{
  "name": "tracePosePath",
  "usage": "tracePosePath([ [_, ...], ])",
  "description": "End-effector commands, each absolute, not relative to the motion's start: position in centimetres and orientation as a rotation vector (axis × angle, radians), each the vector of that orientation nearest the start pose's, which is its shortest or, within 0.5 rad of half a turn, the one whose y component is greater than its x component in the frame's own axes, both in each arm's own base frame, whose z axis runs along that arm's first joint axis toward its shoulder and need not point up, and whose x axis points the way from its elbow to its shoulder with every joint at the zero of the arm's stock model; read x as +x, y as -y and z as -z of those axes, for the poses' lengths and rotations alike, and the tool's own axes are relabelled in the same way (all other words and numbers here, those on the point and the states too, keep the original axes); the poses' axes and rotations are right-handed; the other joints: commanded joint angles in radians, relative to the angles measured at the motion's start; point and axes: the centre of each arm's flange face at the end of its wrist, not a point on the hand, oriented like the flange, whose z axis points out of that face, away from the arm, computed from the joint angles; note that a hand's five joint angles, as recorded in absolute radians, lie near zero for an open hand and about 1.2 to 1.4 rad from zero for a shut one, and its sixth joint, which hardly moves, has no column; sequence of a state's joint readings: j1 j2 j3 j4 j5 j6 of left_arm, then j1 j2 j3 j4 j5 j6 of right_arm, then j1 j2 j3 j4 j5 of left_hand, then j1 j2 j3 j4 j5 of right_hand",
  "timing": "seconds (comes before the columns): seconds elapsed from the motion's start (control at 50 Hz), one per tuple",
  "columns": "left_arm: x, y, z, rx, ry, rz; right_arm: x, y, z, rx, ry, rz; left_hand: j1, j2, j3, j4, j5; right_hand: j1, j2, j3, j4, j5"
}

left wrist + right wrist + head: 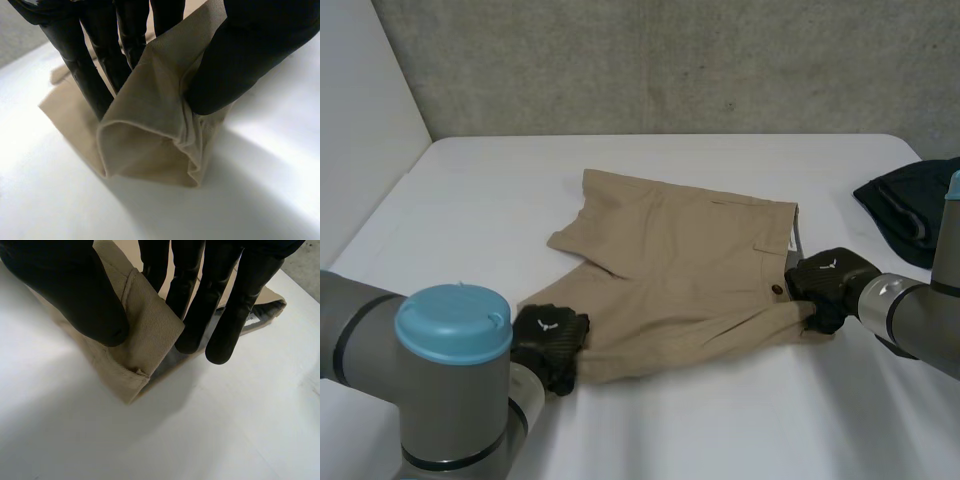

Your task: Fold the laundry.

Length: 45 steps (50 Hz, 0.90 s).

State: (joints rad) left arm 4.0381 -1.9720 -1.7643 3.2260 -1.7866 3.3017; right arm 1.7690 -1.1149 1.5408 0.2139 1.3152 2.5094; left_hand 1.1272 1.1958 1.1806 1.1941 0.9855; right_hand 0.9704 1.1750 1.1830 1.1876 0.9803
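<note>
Shorts (pixel 680 260) in khaki lie spread across the middle of the white table (pixel 650 430), waistband toward the robot's right, legs toward its left. Both hands are on them at the near edge.

Left hand (pixel 548 340) is down at the near corner of the leg hem. In the left wrist view it has a firm pinch: the thumb (pixel 240 55) presses one side of the cloth, the fingers (pixel 90 80) stand against the other. The hem stands up between them in a rounded fold, its lower edge resting on the table.

Over to the right hand (pixel 828 285), at the near corner of the waistband. The right wrist view shows the thumb on the outer face of the band and the fingers behind it, so that corner is nipped between them. A strip of grey lining shows on the inside. Between the two hands the near edge of the shorts runs in a slightly rolled line; the far part lies flat.

Out at the table's right edge, well apart from the shorts, sits a dark heap (pixel 905 205). It looks like another garment, though it is hard to be sure there.
</note>
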Motion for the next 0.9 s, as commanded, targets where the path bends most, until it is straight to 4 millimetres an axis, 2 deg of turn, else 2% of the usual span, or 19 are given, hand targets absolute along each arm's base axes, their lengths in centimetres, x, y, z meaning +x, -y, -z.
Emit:
tracePosePath([
  [0.02,-26.1,15.6,-19.4,1.033,-2.407,1.735,20.6,23.4,-20.0,-1.547,-2.378,1.407,0.269,0.2,0.216,0.202,0.236,0.426,0.221,0.213,0.209,0.241],
  [0.04,-25.8,15.4,-19.7,1.064,-2.383,1.72,20.5,22.9,-20.2,-1.588,-2.369,1.4,0.269,0.2,0.216,0.202,0.236,0.426,0.221,0.213,0.209,0.241],
  [0.06,-25.2,14.7,-20.1,1.142,-2.322,1.673,20.1,21.3,-20.5,-1.695,-2.351,1.361,0.269,0.2,0.216,0.202,0.236,0.426,0.221,0.213,0.209,0.241],
  [0.12,-24.4,13.5,-20.1,1.253,-2.257,1.588,19.6,19.4,-20.5,-1.808,-2.335,1.27,0.269,0.2,0.216,0.202,0.236,0.426,0.221,0.213,0.209,0.241],
  [0.14,-23.9,12.5,-19.9,1.336,-2.22,1.515,19.3,17.9,-20.3,-1.88,-2.32,1.183,0.269,0.2,0.216,0.202,0.236,0.426,0.221,0.213,0.209,0.241],
  [0.22,-23.2,10.1,-19.6,1.499,-2.168,1.385,18.7,14.6,-20.2,-2.001,-2.265,0.984,0.269,0.2,0.216,0.202,0.236,0.426,0.221,0.213,0.209,0.241],
  [0.3,-23.5,9.1,-19.7,1.562,-2.146,1.37,18.8,14.0,-20.3,-2.0,-2.248,0.99,0.269,0.2,0.216,0.202,0.236,0.426,0.221,0.213,0.209,0.241],
  [0.36,-23.9,9.7,-19.7,1.552,-2.141,1.385,19.1,15.5,-20.0,-1.941,-2.276,1.117,0.269,0.2,0.216,0.202,0.236,0.426,0.221,0.213,0.209,0.241],
  [0.42,-25.7,11.8,-19.6,1.522,-2.116,1.461,19.5,17.2,-19.6,-1.863,-2.31,1.212,0.269,0.2,0.216,0.202,0.236,0.426,0.221,0.213,0.209,0.241],
  [0.44,-26.3,12.5,-19.7,1.509,-2.107,1.494,19.7,18.5,-19.1,-1.814,-2.331,1.244,0.269,0.2,0.216,0.202,0.236,0.426,0.221,0.213,0.209,0.241],
  [0.52,-29.5,16.3,-19.7,1.409,-2.034,1.704,20.1,21.1,-18.3,-1.71,-2.376,1.327,0.269,0.2,0.216,0.202,0.236,0.426,0.221,0.213,0.209,0.241],
  [0.54,-31.0,18.2,-19.6,1.353,-1.995,1.799,20.1,21.6,-18.3,-1.69,-2.385,1.348,0.269,0.2,0.216,0.202,0.236,0.426,0.221,0.213,0.209,0.241],
  [0.6,-32.8,21.1,-19.5,1.277,-1.929,1.917,20.2,23.8,-18.2,-1.631,-2.419,1.488,0.269,0.2,0.216,0.202,0.236,0.426,0.221,0.213,0.209,0.241],
  [0.62,-33.9,22.9,-19.3,1.241,-1.886,1.968,20.2,24.4,-18.3,-1.614,-2.428,1.532,0.269,0.2,0.216,0.202,0.236,0.426,0.221,0.213,0.209,0.241],
  [0.68,-35.2,25.4,-18.8,1.203,-1.818,2.019,20.1,26.6,-18.0,-1.578,-2.453,1.685,0.269,0.2,0.216,0.202,0.236,0.426,0.221,0.213,0.209,0.241],
  [0.7,-35.9,26.9,-18.3,1.199,-1.777,2.033,20.2,27.2,-18.0,-1.566,-2.449,1.728,0.269,0.2,0.216,0.202,0.236,0.426,0.221,0.213,0.209,0.241],
  [0.78,-37.0,30.2,-16.9,1.206,-1.708,2.056,20.4,29.9,-17.5,-1.511,-2.441,1.886,0.269,0.2,0.216,0.202,0.236,0.426,0.221,0.213,0.209,0.241],
  [0.86,-37.5,32.6,-15.6,1.2,-1.692,2.104,20.6,32.4,-16.7,-1.465,-2.433,2.013,0.269,0.2,0.216,0.202,0.236,0.426,0.221,0.213,0.209,0.241],
  [0.9,-37.8,33.2,-15.1,1.203,-1.682,2.126,20.7,33.4,-16.2,-1.447,-2.445,2.05,0.269,0.2,0.216,0.202,0.236,0.426,0.221,0.213,0.209,0.241],
])
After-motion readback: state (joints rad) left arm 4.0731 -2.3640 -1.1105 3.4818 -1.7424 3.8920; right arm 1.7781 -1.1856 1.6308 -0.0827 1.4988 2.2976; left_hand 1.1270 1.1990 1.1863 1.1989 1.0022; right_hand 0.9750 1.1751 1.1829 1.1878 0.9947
